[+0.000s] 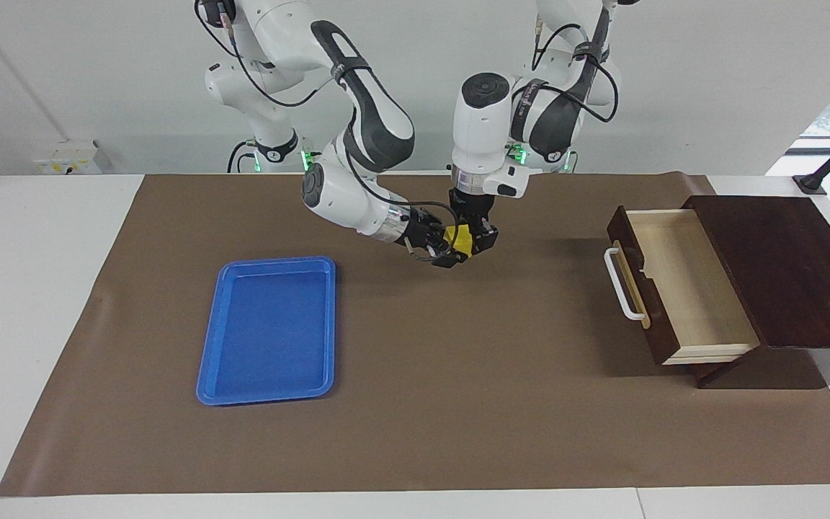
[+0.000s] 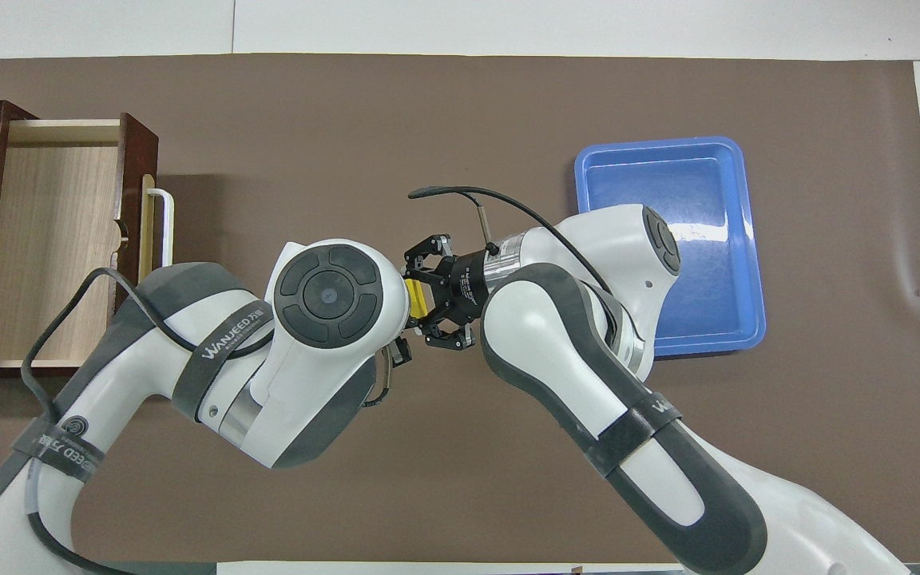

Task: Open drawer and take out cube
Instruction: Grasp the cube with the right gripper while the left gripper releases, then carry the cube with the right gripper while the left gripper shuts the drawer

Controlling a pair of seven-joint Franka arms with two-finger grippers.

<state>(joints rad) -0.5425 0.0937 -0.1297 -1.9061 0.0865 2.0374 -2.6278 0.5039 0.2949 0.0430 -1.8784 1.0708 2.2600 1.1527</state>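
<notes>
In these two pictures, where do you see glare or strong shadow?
Overhead view: white glare streaks on the blue tray floor beside the right arm. Facing view: bright daylight at the window corner toward the left arm's end; the open drawer casts a dark shadow on the brown mat, and a soft shadow lies under the cube.
</notes>
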